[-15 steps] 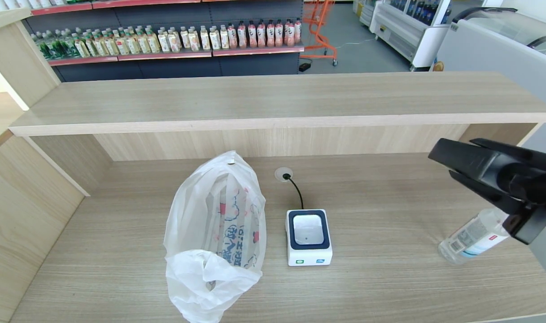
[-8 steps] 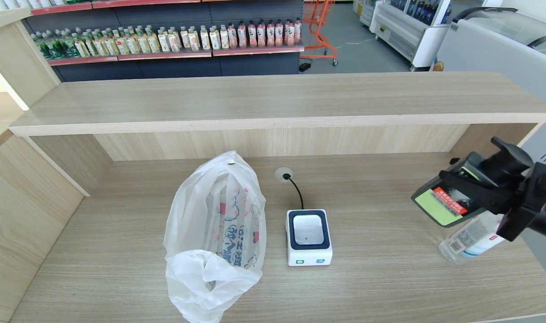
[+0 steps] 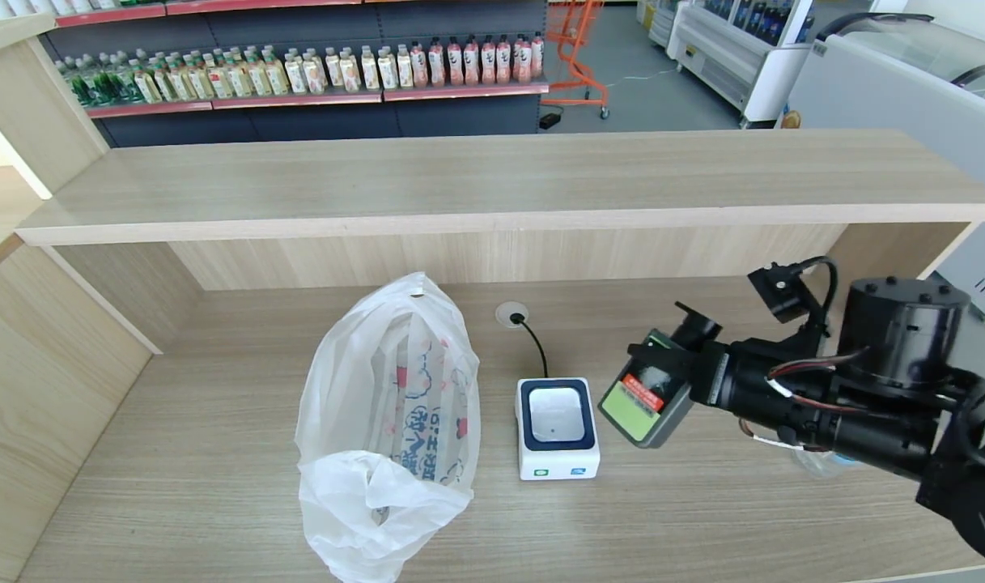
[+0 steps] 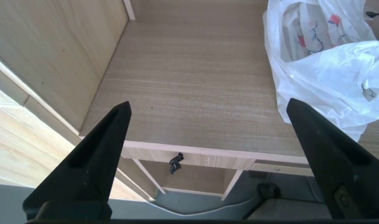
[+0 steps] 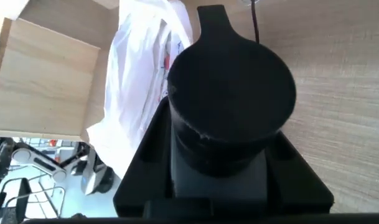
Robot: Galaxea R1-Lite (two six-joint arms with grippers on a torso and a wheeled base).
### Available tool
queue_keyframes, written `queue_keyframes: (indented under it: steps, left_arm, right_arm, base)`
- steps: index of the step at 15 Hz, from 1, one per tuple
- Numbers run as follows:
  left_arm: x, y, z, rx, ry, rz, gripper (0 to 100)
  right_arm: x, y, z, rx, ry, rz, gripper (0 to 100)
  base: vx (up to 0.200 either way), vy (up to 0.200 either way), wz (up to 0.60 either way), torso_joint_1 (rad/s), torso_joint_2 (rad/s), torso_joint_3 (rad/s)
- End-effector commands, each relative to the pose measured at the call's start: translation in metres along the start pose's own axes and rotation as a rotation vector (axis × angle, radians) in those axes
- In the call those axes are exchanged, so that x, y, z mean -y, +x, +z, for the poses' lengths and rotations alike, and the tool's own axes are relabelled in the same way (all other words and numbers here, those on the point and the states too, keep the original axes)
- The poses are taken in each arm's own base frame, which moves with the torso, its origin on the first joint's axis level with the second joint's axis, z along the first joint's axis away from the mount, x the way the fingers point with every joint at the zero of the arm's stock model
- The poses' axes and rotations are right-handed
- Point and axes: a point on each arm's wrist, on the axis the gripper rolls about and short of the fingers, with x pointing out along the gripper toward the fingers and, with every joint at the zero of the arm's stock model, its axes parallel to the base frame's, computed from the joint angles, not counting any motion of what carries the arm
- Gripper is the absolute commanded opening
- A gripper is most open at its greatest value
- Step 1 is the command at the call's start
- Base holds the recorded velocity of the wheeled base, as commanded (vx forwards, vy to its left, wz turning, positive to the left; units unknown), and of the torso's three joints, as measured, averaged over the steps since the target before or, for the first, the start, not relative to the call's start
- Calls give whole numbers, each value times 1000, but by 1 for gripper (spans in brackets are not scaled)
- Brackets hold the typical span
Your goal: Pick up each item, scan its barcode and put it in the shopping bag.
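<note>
Black right pincer (image 3: 677,360) clenched on a dark pump bottle.
Arm (image 3: 824,397) stretched low toward the scanner (image 3: 557,427), partly hiding a bottle (image 3: 813,463); left pincer (image 4: 208,107) released.

Dark, green-labelled pump bottle tilted just beside scanner (image 3: 557,427), white bag (image 3: 391,429) opposite.

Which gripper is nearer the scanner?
Right. The right gripper holds a dark container beside the scanner; the left gripper hangs open past the bag, at the counter's front edge.
</note>
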Motion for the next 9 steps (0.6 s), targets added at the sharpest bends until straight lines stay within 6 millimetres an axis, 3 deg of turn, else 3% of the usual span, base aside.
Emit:
queue_keyframes:
  steps: [1,9]
  left_arm:
    - [0,0,0,-1,0,0,100]
    - [0,0,0,-1,0,0,100]
  right_arm:
    - [15,49,-18,-90,52,-31,0]
    - [-7,108,-44,-157,21,-3,0]
  base:
    - [0,0,0,0,0,0]
    - [0,0,0,0,0,0]
